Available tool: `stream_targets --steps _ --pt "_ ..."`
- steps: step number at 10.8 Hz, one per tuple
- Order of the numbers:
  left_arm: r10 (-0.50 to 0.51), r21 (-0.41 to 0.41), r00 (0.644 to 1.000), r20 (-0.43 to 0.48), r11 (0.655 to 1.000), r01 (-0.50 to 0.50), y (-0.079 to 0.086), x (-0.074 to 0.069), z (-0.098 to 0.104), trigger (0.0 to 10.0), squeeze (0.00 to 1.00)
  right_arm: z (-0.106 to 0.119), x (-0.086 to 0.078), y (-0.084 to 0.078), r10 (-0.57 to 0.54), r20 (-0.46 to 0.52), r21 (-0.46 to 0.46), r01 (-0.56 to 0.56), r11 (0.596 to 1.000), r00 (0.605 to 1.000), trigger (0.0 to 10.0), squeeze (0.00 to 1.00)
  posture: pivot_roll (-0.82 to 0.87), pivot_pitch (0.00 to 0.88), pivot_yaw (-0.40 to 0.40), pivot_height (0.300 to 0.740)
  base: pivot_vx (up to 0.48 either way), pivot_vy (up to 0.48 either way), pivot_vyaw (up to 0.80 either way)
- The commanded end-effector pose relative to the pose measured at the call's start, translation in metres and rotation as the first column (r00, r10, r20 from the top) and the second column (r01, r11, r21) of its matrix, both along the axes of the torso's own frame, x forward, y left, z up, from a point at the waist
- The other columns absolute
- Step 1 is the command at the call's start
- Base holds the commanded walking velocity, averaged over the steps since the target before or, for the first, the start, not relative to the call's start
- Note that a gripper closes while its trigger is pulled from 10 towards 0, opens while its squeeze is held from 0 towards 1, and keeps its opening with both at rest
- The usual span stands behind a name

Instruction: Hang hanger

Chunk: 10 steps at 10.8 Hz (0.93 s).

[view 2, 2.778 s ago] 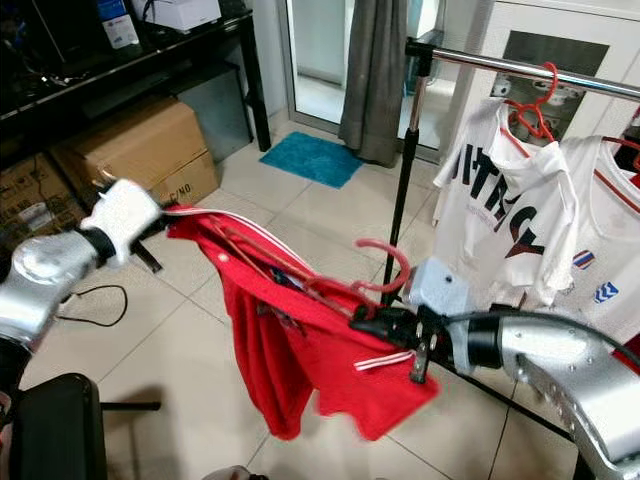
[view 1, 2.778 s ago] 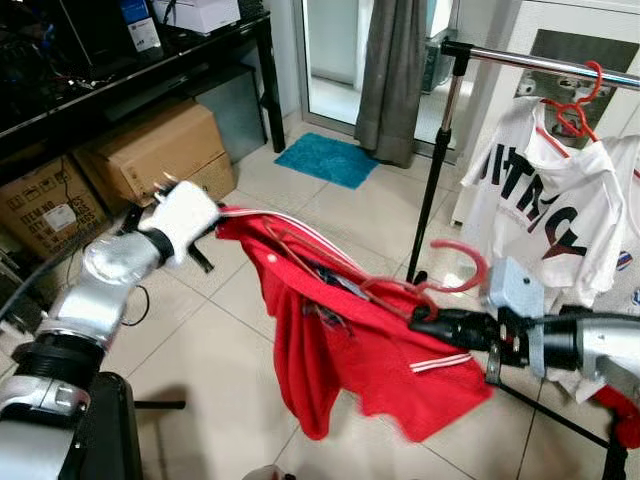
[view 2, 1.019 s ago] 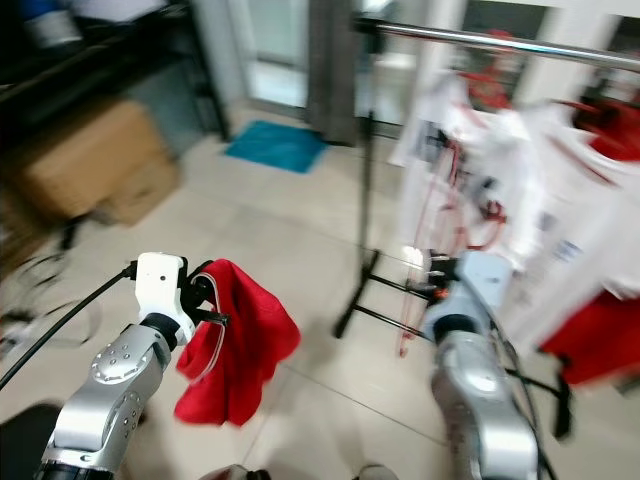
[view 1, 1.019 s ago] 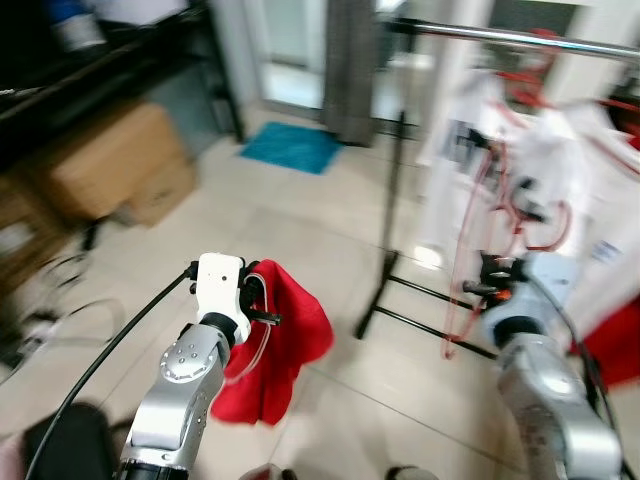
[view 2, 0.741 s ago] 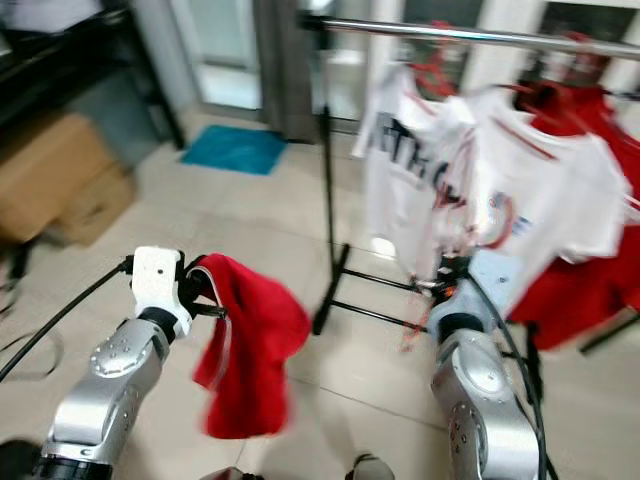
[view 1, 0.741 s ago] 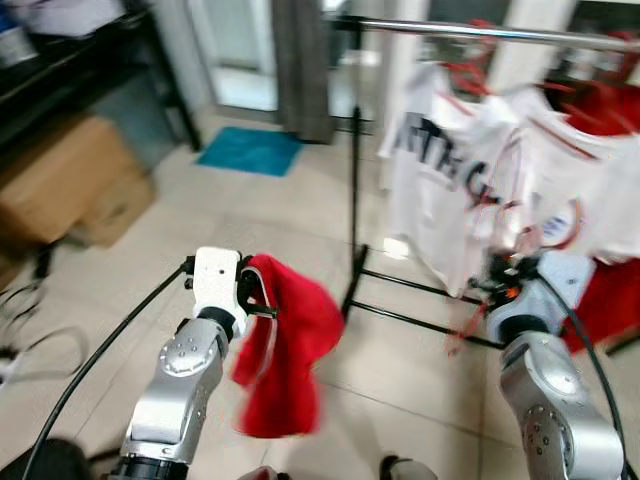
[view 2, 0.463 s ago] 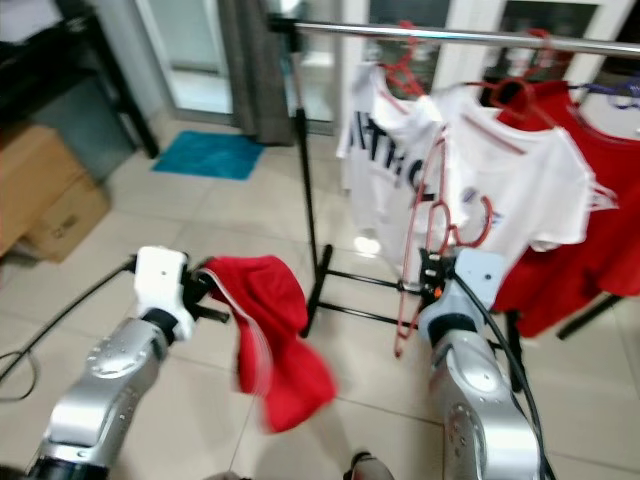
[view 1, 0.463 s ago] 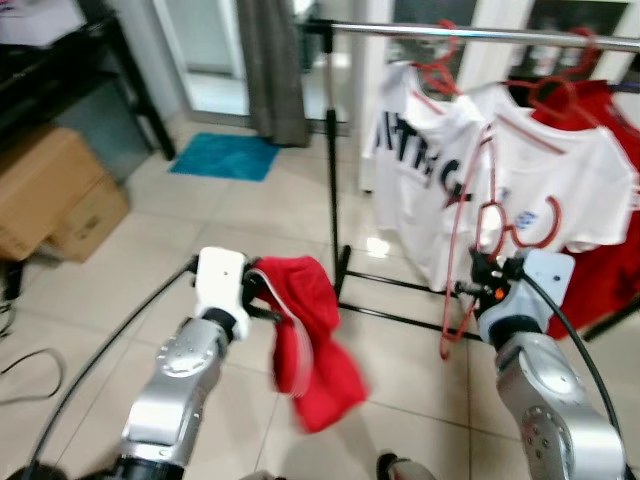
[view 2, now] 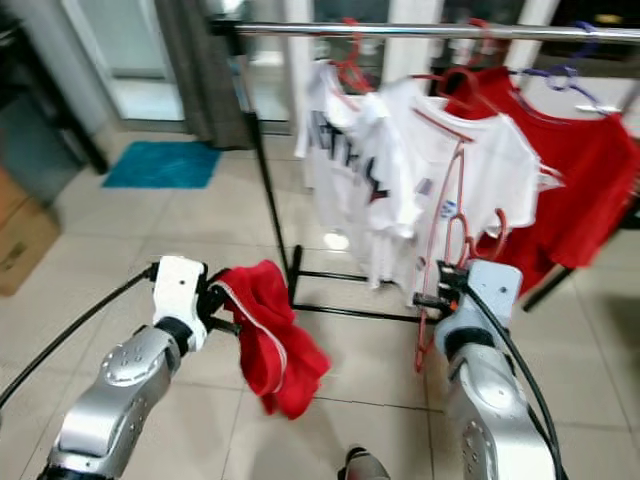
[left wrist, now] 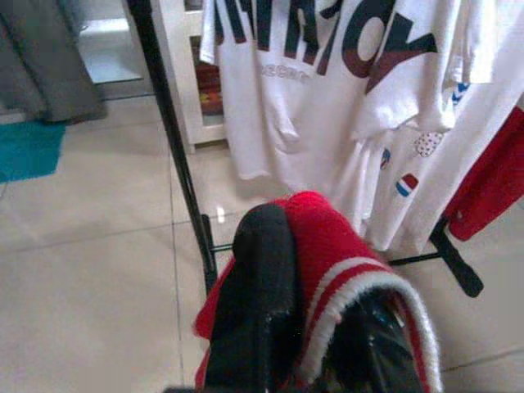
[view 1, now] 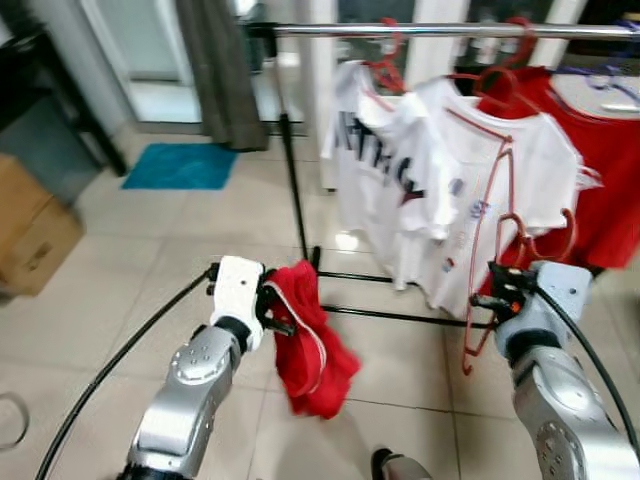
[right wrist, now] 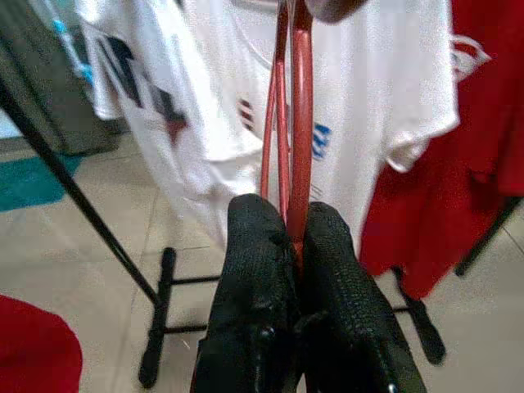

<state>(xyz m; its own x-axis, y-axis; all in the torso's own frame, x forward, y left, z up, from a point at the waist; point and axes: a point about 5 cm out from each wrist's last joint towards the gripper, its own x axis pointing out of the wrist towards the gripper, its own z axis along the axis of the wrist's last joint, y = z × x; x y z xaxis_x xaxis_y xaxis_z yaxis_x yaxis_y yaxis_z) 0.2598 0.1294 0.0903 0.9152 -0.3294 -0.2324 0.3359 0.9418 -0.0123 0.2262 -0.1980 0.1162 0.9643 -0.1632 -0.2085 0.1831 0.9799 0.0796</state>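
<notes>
My right gripper (view 1: 487,300) is shut on a thin red hanger (view 1: 497,222), holding it upright in front of the clothes rack. In the right wrist view both fingers (right wrist: 254,270) pinch the hanger (right wrist: 300,115). The chrome rail (view 1: 400,30) runs across the top, above the hanger's hook. My left gripper (view 1: 278,312) is shut on a red garment (view 1: 312,355) with white trim, which hangs bunched below it. In the left wrist view the garment (left wrist: 344,258) drapes over one finger (left wrist: 262,278).
White T-shirts (view 1: 420,180) and a red shirt (view 1: 605,190) hang on the rail. The rack's black post (view 1: 295,190) and base bar (view 1: 400,316) stand just ahead. A blue mat (view 1: 180,165), grey curtain (view 1: 215,70) and cardboard box (view 1: 25,235) lie left.
The camera has swung right and nearer the rack. The red garment has swung and settled under my left gripper. My right gripper keeps its hold on the hanger.
</notes>
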Motion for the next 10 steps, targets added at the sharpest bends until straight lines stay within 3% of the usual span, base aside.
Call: stream_targets --steps 1,5,8,10 --pt "-0.016 0.027 0.999 0.046 1.0 0.015 0.001 0.001 0.008 10.0 0.0 0.003 -0.002 -0.001 -0.005 0.005 -0.011 0.005 1.0 1.0 10.0 0.0 -0.15 0.064 0.099 0.74 0.0 0.0 -0.79" --pt "0.012 0.019 0.999 0.041 1.0 -0.013 0.014 -0.001 0.01 10.0 0.0 -0.004 -0.006 0.008 0.052 -0.027 -0.031 -0.053 0.998 0.998 10.0 0.0 -0.14 0.06 0.116 0.74 0.0 0.0 -0.79" --pt "0.082 0.012 0.993 0.082 0.996 -0.083 0.025 -0.007 0.03 10.0 0.0 0.013 -0.012 0.006 0.145 -0.016 -0.054 -0.145 0.988 0.989 10.0 0.0 -0.15 0.057 0.122 0.74 0.0 0.0 -0.79" --pt "0.096 0.021 0.992 0.083 0.995 -0.098 0.03 -0.013 0.036 10.0 0.0 0.017 -0.019 0.005 0.118 0.009 -0.021 -0.117 0.993 0.993 10.0 0.0 -0.14 0.067 0.135 0.74 0.0 0.0 -0.79"
